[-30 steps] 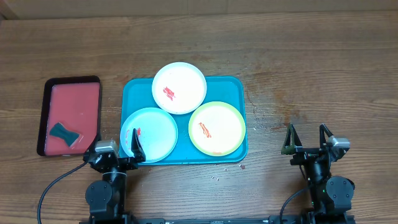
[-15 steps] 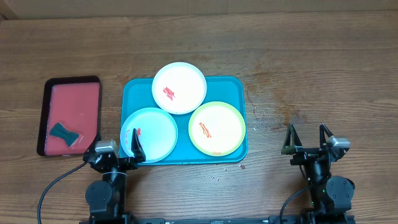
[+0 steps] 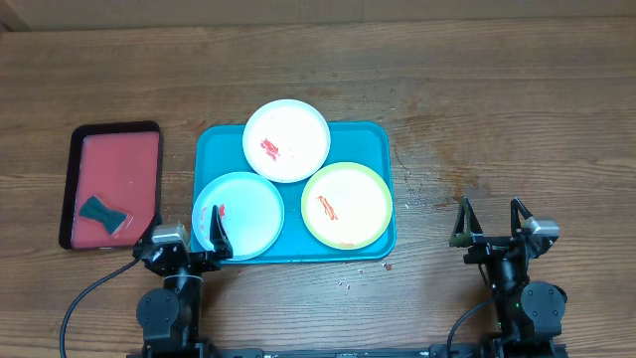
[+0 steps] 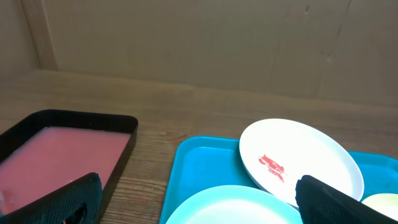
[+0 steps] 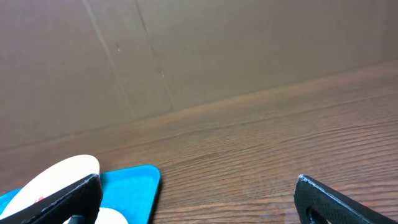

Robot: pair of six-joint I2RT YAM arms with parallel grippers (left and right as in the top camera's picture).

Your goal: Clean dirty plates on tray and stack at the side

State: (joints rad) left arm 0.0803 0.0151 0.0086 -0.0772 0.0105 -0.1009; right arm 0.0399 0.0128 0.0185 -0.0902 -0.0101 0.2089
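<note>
The teal tray (image 3: 221,149) lies in the middle of the wooden table with three plates on it. A white plate (image 3: 286,140) overhangs the far rim, a light blue plate (image 3: 238,216) sits front left, and a yellow-green plate (image 3: 347,205) sits front right. Each has a red-orange smear. My left gripper (image 3: 187,239) rests open at the tray's near left corner, and its wrist view shows the light blue plate (image 4: 230,208) and white plate (image 4: 298,158) ahead. My right gripper (image 3: 490,227) stands open over bare wood, well right of the tray (image 5: 134,183).
A black-rimmed red tray (image 3: 114,184) lies left of the teal one, with a dark teal bow-shaped sponge (image 3: 103,212) at its near end. Small crumbs (image 3: 348,281) dot the wood in front of the teal tray. A brown wall closes off the table's far side.
</note>
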